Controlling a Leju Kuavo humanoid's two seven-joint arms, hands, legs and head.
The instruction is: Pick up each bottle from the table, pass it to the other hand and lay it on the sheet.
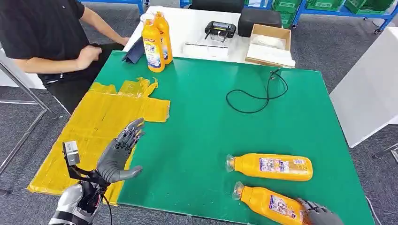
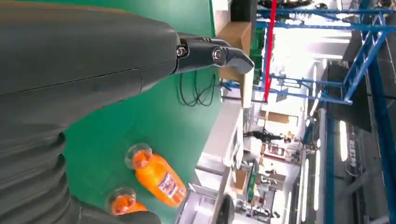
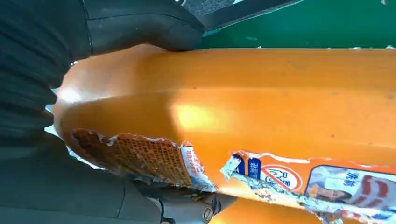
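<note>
The right hand (image 1: pixel 321 214) was wrapped around the base end of the nearest lying bottle (image 1: pixel 270 203), at the near right edge of the green table (image 1: pixel 206 122); thumb and fingers (image 3: pixel 140 25) pressed on opposite sides of it. The left hand (image 1: pixel 119 157) hovered released, fingers spread, over the yellow sheet (image 1: pixel 89 126). To do the step well, I judged the lift should keep the bottle level and bring it across to the waiting palm (neck end first would leave the body free to take). Count: four bottles, two lying, two upright (image 1: pixel 153 46) at the far edge; one sheet.
</note>
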